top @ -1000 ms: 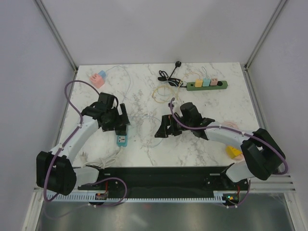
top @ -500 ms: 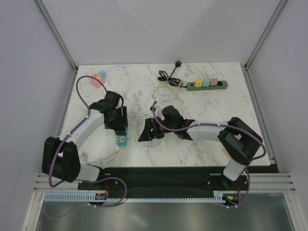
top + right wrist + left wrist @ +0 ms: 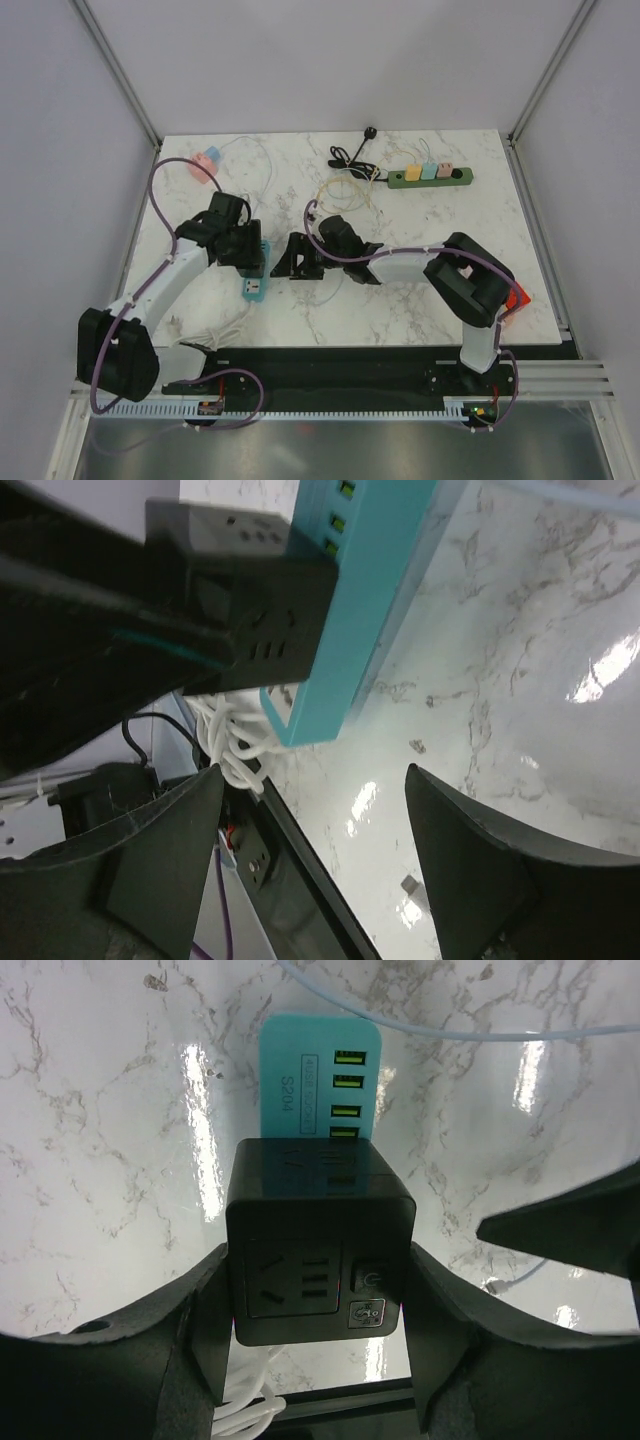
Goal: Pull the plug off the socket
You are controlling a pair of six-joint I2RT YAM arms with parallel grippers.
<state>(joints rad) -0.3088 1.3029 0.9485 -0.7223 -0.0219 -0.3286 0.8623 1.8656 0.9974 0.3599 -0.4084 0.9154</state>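
A black cube plug sits on a teal socket strip lying on the marble table. My left gripper is shut on the plug, one finger pressed to each side. From above, the left gripper covers the plug, and only the teal socket shows beside it. My right gripper is open just right of the socket, with nothing between its fingers. In the right wrist view the right gripper looks over bare table, with the teal socket and plug ahead at upper left.
A bundled white cord trails from the socket toward the table's near edge. At the back lie a green power strip with coloured plugs, a black cable, a thin coiled wire and a pink socket. An orange object sits at the right edge.
The left jaws have closed onto the black plug. The right arm has swung left across the table to the socket's side, its jaws a little narrower.
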